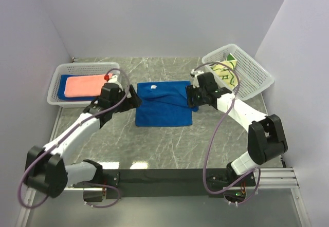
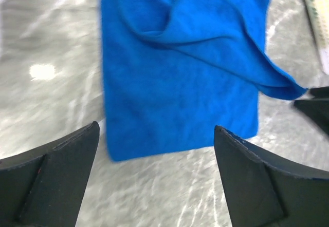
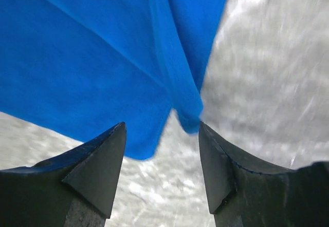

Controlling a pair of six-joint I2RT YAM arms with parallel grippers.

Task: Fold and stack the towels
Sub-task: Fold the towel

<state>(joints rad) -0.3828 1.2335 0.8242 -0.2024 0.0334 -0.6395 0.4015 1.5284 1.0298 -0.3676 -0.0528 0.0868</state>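
Towel (image 2: 180, 83), soft blue rectangle, rumpled on marbled table (image 2: 46, 109).

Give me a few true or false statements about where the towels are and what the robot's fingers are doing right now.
1. The centre blue towel lies on the table between the baskets. True.
2. The pink towel sits in the right basket. False: it is in the left basket.
3. The left fingers and right fingers are open, holding nothing. True.
4. The yellow towel lies flat on the table. False: it is in the right basket.
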